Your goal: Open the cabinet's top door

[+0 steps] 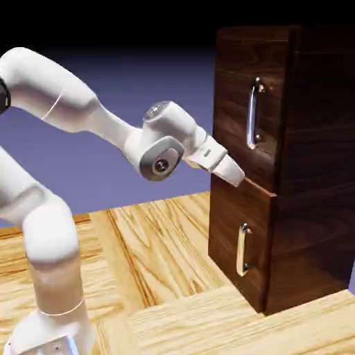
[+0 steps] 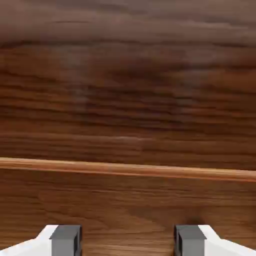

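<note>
Walnut-grain cabinet [image 1: 291, 166] stands on the table [image 1: 159, 243] at the exterior view's right. Top door [image 1: 239, 104] looks shut, long silver bar handle [image 1: 253, 113] vertical on its face. Gripper [image 1: 236, 175] sits low against the door, near the seam above the smaller lower panel [image 1: 236, 236], clearly below the handle. Hand view: jaws spread, nothing between the fingertips [image 2: 66, 237], only wood and the pale seam line [image 2: 125, 169]. My read: rigid hinged panel, moderate weight, slick metal bar. Grab mid-bar; flat wood offers no purchase. Plenty of open space in front for the swing, little clearance at the tips.
</note>
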